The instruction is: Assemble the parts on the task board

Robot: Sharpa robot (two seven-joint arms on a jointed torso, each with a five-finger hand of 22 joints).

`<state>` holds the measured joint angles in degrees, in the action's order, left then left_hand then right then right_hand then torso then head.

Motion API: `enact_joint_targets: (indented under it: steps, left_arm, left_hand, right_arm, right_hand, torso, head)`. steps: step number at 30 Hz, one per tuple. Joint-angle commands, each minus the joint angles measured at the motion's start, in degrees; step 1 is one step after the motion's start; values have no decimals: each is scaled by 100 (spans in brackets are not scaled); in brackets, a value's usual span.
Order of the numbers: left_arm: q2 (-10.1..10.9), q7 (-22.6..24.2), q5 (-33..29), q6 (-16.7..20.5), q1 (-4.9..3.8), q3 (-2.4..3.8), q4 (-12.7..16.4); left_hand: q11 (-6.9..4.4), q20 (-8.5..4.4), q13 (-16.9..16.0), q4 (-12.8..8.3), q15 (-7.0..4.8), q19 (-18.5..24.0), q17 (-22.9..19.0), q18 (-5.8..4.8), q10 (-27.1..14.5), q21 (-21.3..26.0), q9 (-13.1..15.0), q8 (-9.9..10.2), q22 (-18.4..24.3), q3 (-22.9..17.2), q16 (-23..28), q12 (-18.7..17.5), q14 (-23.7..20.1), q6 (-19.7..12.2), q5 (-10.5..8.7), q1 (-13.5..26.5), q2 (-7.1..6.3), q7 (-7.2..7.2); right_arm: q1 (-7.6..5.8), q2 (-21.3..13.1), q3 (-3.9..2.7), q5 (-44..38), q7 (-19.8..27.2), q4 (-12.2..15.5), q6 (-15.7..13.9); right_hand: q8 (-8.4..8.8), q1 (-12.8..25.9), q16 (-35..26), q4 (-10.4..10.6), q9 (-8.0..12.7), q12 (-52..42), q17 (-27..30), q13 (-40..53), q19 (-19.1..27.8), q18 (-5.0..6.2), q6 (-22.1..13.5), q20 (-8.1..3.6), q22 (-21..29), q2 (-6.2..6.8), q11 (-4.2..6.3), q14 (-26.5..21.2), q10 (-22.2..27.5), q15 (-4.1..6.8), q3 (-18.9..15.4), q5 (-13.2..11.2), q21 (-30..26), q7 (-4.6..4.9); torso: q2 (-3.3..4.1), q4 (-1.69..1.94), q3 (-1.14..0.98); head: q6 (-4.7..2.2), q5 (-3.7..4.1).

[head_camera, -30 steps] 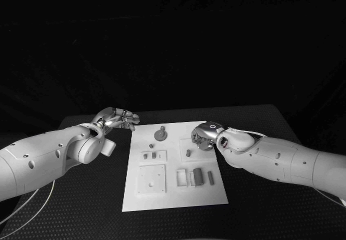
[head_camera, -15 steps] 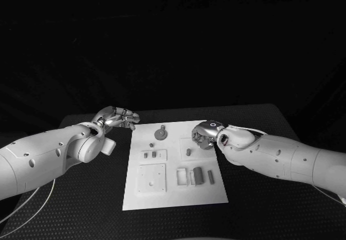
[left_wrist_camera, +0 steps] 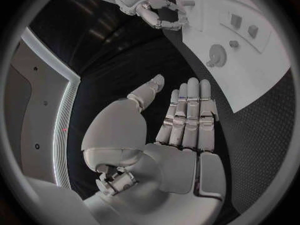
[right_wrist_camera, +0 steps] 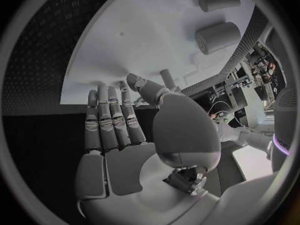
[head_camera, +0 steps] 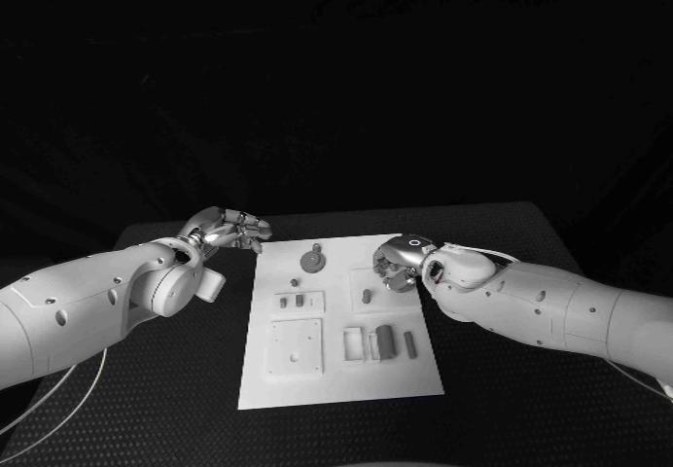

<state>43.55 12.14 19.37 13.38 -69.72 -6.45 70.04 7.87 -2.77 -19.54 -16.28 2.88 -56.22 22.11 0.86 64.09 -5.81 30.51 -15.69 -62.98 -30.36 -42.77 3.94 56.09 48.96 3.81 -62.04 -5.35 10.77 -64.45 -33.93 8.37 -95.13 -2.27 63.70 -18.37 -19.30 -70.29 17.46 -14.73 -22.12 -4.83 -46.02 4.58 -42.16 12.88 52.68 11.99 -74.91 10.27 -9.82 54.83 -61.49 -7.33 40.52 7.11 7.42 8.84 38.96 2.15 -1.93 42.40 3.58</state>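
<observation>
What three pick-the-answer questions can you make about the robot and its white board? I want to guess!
1. Where is the left hand?
A) beside the task board's far corner
B) flat on the board's middle
C) under the table

2. What colour is the table?
A) white
B) black
C) striped

3. What is the right hand doing?
A) gripping a part
B) holding nothing
C) lifting the board

Answers: 1 A, it hangs off the board's far corner. 2 B, dark surface all round. 3 B, its fingers are straight and bare.
</observation>
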Motion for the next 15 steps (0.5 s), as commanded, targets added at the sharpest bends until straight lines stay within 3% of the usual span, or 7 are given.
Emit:
enact_joint_targets:
  steps: [1, 5, 10, 15]
  left_arm:
    - [-5, 27, -41, -52, -8, 6, 6]
    - [-7, 25, -41, -50, -8, 6, 8]
    - [-10, 21, -41, -53, -8, 6, 9]
    - [-16, 20, -41, -56, -8, 6, 5]
  left_hand:
    - [-4, 14, 5, 12, 11, -38, 9, 19, -34, 20, -7, -19, 8, 30, 28, -3, 48, -39, 19, 43, 8, -14]
    - [-4, 14, 5, 12, 10, -39, 11, 19, -33, 21, -7, -21, 8, 31, 29, -2, 49, -39, 19, 43, 9, -14]
    - [-5, 13, 5, 12, 10, -42, 15, 19, -33, 22, -7, -23, 9, 31, 31, 0, 51, -39, 20, 42, 11, -15]
    - [-5, 12, 5, 11, 9, -43, 18, 19, -32, 24, -6, -25, 10, 31, 33, 1, 52, -39, 20, 42, 12, -15]
  right_arm:
    - [17, -2, 10, -40, 32, 15, 91]
    - [18, 14, 10, -26, 97, 9, -29]
    - [18, 41, 11, -9, 112, -5, -292]
    - [20, 89, 11, -33, 96, -46, -373]
  right_hand:
    - [-59, -67, 44, 37, -4, -115, -40, 97, -30, -27, 106, -9, -153, -18, 64, 33, -177, 47, -29, -15, 82, -18]
    - [-127, -93, 227, -5, -29, -349, -125, 341, -324, 59, 224, -52, -147, -159, 251, 341, -539, 215, -41, -12, 291, -70]
    - [-234, -78, 361, -51, -103, -483, -174, 513, -626, 155, 406, -90, -143, -395, 382, 657, -796, 358, -6, -11, 460, -150]
    - [-288, -85, 408, -138, -160, -529, -195, 603, -758, 197, 503, -103, -141, -503, 441, 804, -914, 421, 27, -9, 541, -197]
  torso:
    - [1, 1, -1]
    - [1, -1, -1]
    - [1, 1, -1]
    - [0, 4, 1]
  head:
    - [5, 4]
    - [8, 10]
    - [11, 6]
    - [14, 9]
